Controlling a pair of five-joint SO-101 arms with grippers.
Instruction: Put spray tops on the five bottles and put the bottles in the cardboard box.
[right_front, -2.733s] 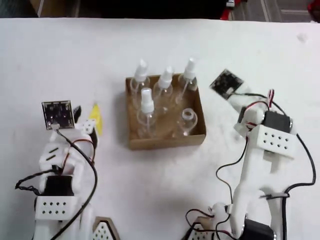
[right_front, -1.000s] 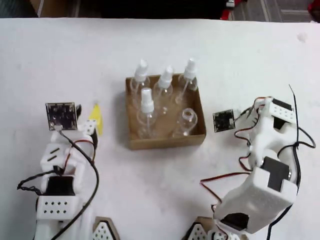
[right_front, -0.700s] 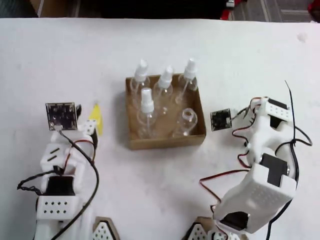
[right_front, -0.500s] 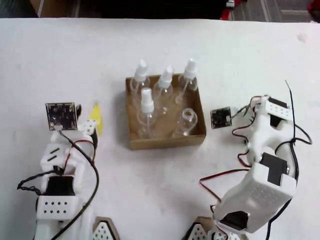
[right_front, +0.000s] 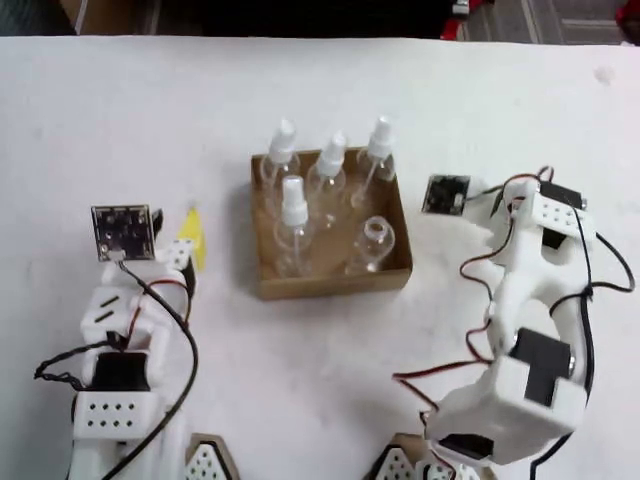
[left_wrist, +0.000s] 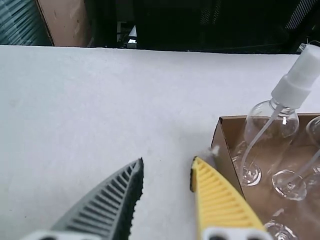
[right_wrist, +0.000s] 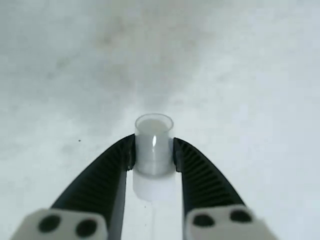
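Four clear plastic bottles (right_front: 293, 215) already wear white spray tops, and all five bottles stand in the shallow brown cardboard box (right_front: 330, 284) at mid-frame in the high view. At lower left, my left gripper (left_wrist: 165, 167), one grey finger and one yellow, is spread apart with nothing between, near the box's left wall. The capped four stand upright, nozzles up. The uncapped clear bottle (right_front: 372, 240) sits in the box's lower right corner, upright too, open neck facing up. At right, my right gripper (right_wrist: 153, 150) is clamped on the last spray top (right_wrist: 153, 137), a clear cap over a white collar. Its long axis runs in line with the fingers, cap end pointing away from the wrist. I judge one fitting remains.
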